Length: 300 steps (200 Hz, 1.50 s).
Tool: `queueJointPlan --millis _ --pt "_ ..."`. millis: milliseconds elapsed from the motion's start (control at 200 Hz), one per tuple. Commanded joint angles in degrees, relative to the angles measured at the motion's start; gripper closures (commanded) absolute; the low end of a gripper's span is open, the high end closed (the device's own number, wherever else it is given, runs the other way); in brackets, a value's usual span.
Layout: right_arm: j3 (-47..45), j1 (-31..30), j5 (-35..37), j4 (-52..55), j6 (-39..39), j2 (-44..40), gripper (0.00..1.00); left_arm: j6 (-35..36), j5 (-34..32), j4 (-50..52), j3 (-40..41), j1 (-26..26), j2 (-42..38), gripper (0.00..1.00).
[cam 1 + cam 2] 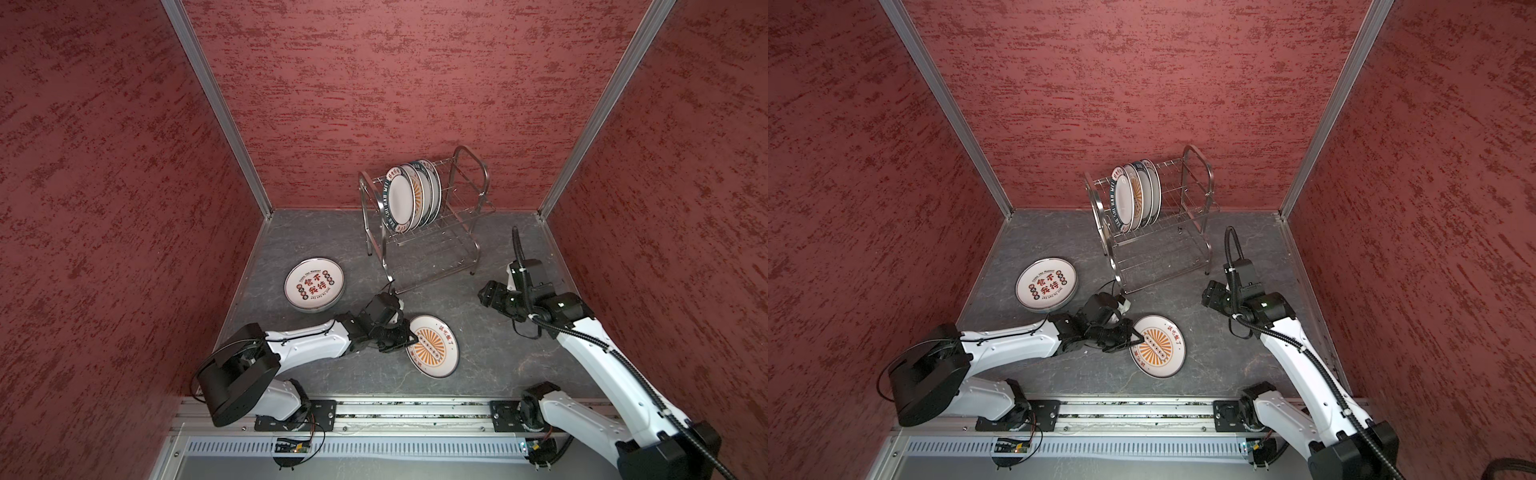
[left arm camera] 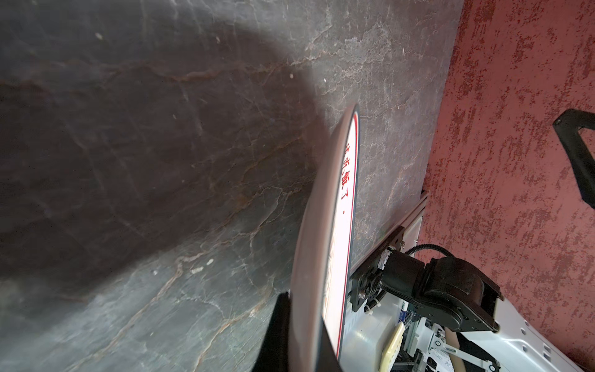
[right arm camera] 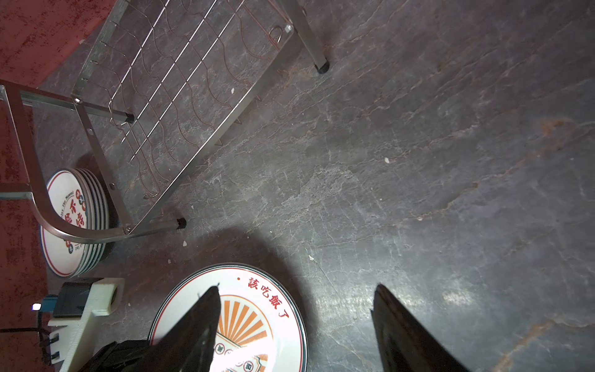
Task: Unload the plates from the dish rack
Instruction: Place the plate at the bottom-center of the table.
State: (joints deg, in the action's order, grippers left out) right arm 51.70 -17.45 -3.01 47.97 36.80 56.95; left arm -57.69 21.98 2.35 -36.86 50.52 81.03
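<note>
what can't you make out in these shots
- rack plates: their count. They overlap in both top views, and only the front face shows.
- stack: the lower plates' designs, covered by the top one. A rack tube crosses it in the right wrist view.
- held plate: edge-on in the left wrist view. The left gripper covers part of its rim in both top views.

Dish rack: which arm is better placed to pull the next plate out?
Right, probably. The right gripper is open and empty beside the dish rack holding the racked plates; the left gripper is shut on the sunburst plate.
</note>
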Motion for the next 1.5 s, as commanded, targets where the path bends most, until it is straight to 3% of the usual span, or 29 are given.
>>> queueJointPlan --millis 0,461,1182,1498 --pt "0.0 0.6 -0.3 0.7 -1.4 0.0 0.24 -0.6 -0.5 -3.3 -1.5 0.3 0.9 1.0" --pt "-1.2 1.2 -3.1 -2.0 -3.0 0.3 0.24 0.0 -3.6 3.0 -5.0 0.8 4.8 1.0" --pt "-2.6 1.2 -4.6 -2.9 -3.3 -0.8 0.23 0.7 -5.9 7.2 -5.2 1.6 4.9 0.79" --pt "-2.6 1.2 -4.0 -2.8 -3.6 -0.4 0.22 1.0 -7.5 9.9 -5.2 1.7 4.5 0.64"
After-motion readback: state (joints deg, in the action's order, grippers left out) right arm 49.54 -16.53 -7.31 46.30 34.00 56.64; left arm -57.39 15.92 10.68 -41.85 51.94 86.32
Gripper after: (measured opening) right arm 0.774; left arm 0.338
